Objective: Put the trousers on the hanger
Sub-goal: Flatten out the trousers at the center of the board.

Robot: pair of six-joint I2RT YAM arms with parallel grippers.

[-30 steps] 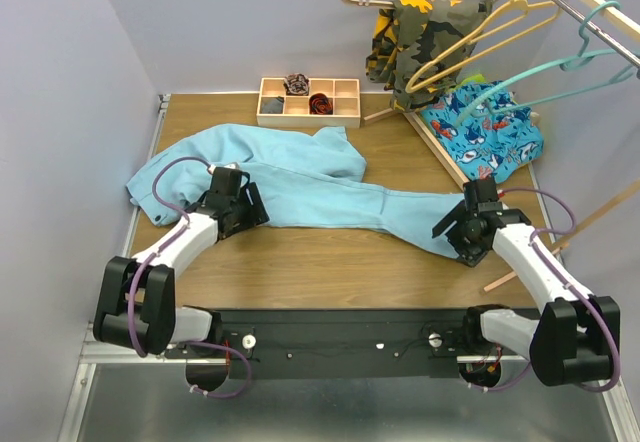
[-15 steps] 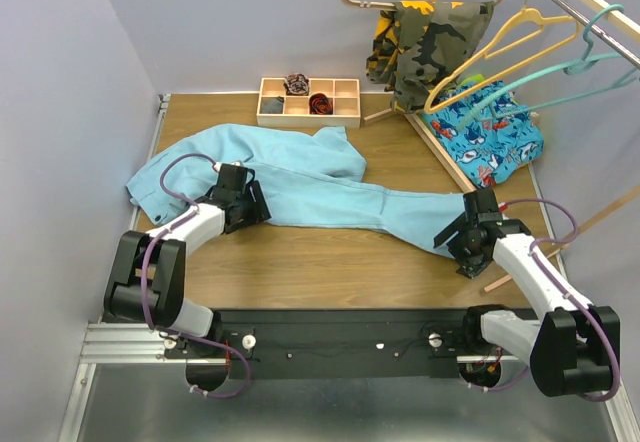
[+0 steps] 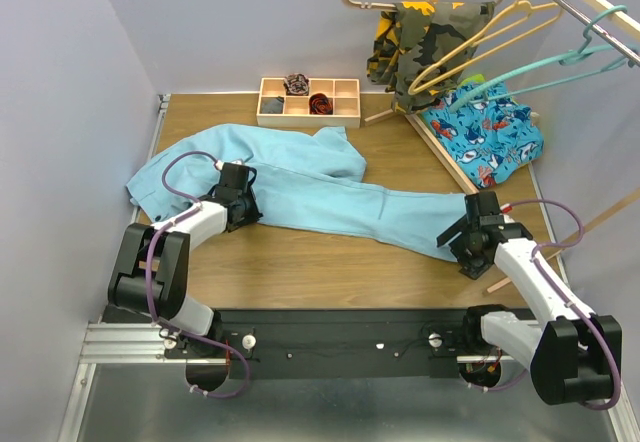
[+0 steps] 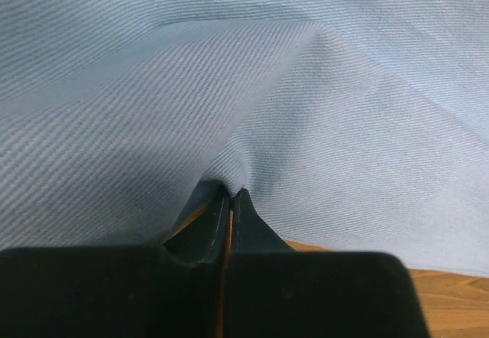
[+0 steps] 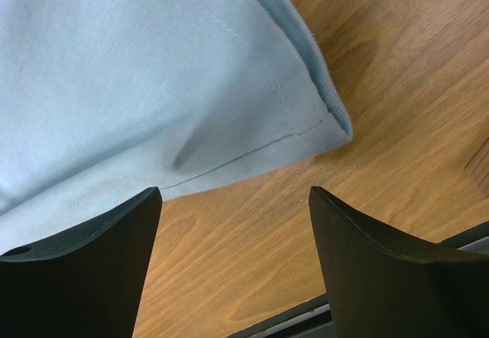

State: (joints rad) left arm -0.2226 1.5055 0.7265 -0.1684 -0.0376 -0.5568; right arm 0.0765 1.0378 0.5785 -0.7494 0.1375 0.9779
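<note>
Across the table (image 3: 330, 262) the trousers (image 3: 300, 187) are spread flat — a fold is pinched in the closed left gripper (image 4: 230, 194), while the hem is framed by the wide-open, empty right gripper (image 5: 233, 196). Thin cloth may be lost from that pinch when lifted. The hanger (image 3: 585, 55) is hung close to others, with a camouflage garment (image 3: 425, 37) and shark-print cloth (image 3: 485, 127) crowded beside it.

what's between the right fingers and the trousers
Only bare wooden table, in the right wrist view; the open right gripper sits by the trousers hem.

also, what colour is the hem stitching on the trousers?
Blue, slightly darker than the light-blue trousers; clearest in the right wrist view.
</note>
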